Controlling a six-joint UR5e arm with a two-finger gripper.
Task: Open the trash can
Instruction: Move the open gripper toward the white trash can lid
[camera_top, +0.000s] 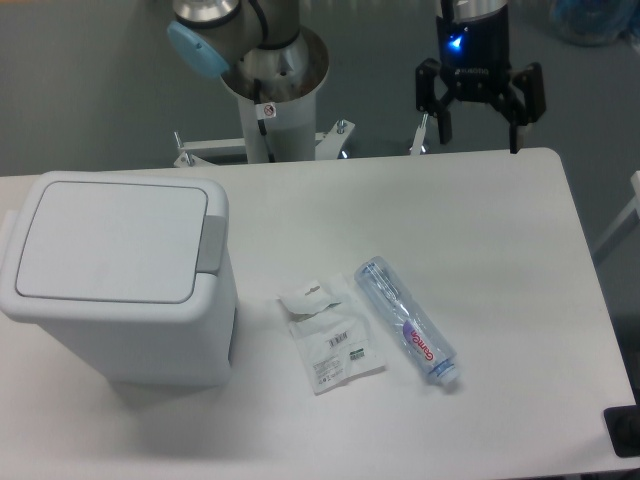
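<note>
The trash can (115, 285) is a large boxy white bin standing at the left of the white table (480, 220). Its flat lid (105, 240) lies shut, with a light grey push-button tab (211, 243) on its right edge. My gripper (480, 128) hangs at the far edge of the table on the right, well away from the bin. Its black fingers (441, 118) are spread apart with nothing between them.
A clear plastic bottle (405, 318) lies on its side right of the table's middle. A crumpled white wrapper and a clear plastic packet (330, 345) lie beside it. The robot's base column (272, 95) stands behind the table.
</note>
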